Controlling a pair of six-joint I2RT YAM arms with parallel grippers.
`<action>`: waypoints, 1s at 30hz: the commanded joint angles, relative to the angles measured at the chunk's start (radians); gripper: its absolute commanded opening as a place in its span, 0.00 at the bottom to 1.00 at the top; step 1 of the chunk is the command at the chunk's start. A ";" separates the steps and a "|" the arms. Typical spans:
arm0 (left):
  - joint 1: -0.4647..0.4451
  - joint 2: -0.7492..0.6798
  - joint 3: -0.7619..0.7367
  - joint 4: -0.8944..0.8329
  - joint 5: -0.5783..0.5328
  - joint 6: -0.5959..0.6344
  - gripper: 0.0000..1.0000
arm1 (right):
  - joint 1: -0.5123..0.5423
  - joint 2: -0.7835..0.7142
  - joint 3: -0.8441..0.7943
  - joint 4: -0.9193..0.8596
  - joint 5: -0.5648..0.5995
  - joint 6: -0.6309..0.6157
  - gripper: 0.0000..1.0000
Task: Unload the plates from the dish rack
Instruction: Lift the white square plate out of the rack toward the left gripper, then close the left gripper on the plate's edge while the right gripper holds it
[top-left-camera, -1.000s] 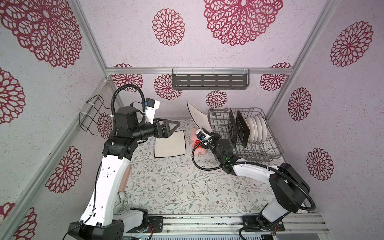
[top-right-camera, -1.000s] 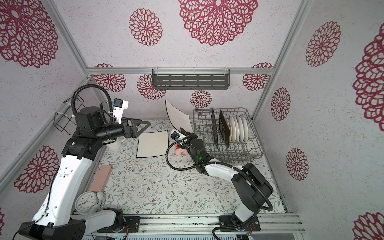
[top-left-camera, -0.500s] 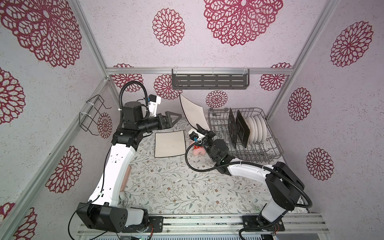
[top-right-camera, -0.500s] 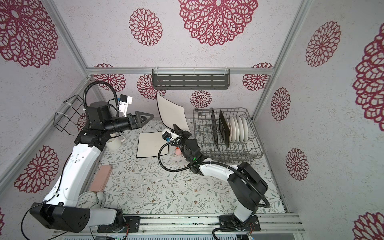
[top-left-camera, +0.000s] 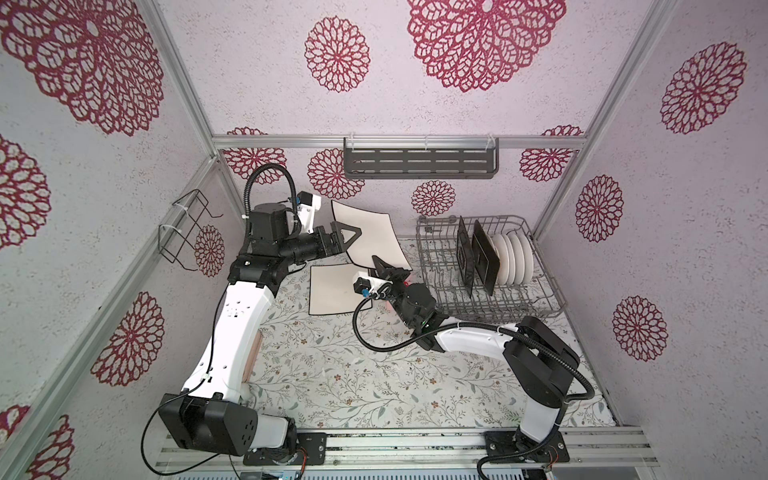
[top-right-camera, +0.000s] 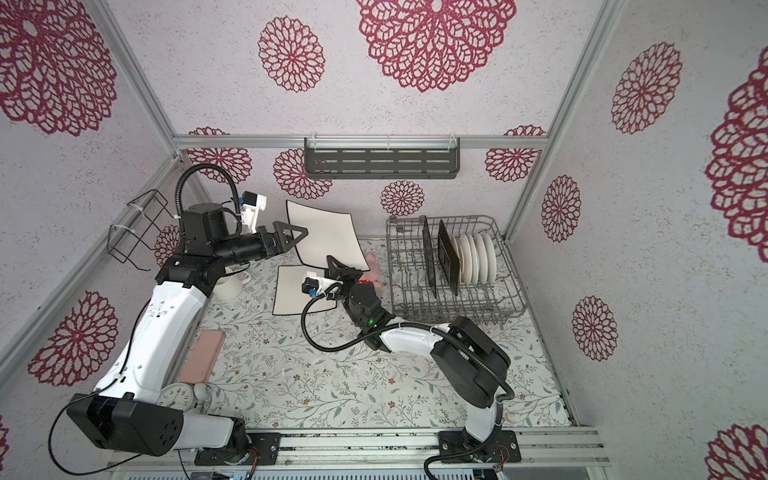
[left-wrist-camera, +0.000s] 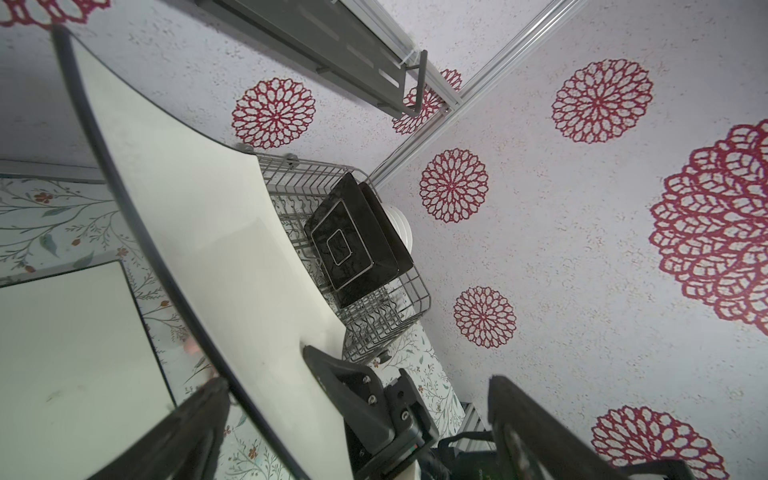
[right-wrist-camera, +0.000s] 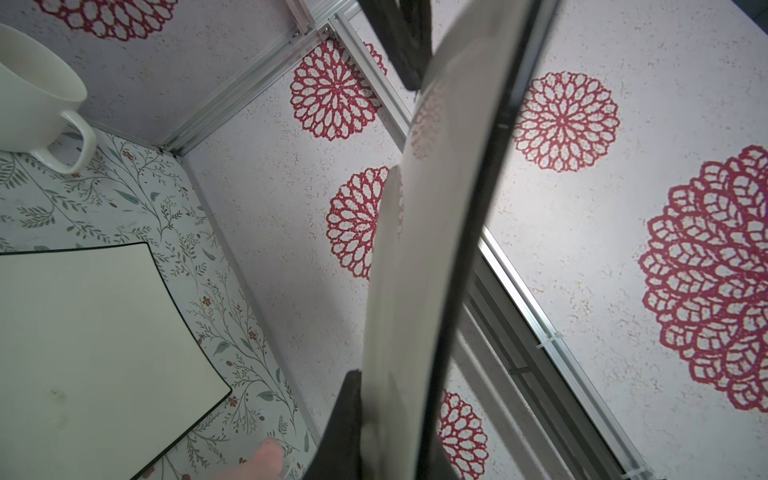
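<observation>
Above the worktop (top-left-camera: 353, 374), between the two arms, a cream square plate (top-left-camera: 376, 232) is hanging tilted on edge in the air, well clear of the dish rack (top-left-camera: 519, 303). The right gripper (top-left-camera: 384, 268) is pinching its lower edge, jaws pressed together on the thin rim. The left gripper (top-left-camera: 353, 239) is hovering at the plate's other side with its fingers spread wide, and in the left wrist view the plate's edge seems to be lying between them without being clamped. A second cream plate (top-left-camera: 332, 291) is lying flat on the worktop just beneath, while two dark square plates (top-left-camera: 484, 262) and a row of round white plates (top-left-camera: 515, 262) are standing upright among the rack's tines. The held plate is looking like glazed ceramic, so it is likely stiff, brittle, slick and fairly heavy for a single-edge pinch. I judge the safest hold to be mid-edge rather than at an upswept corner, with the fingers set well in over both faces, opposite the right gripper's pinch, so the plate is not swinging or slipping during a handover
</observation>
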 joint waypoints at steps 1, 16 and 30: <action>0.000 0.013 0.023 -0.027 -0.021 0.004 0.98 | 0.029 -0.048 0.100 0.289 -0.006 -0.096 0.00; 0.007 0.013 0.005 -0.038 -0.062 0.005 0.93 | 0.088 0.006 0.130 0.394 0.008 -0.253 0.00; 0.022 0.054 -0.007 -0.024 -0.009 -0.008 0.56 | 0.120 0.052 0.166 0.458 0.052 -0.334 0.00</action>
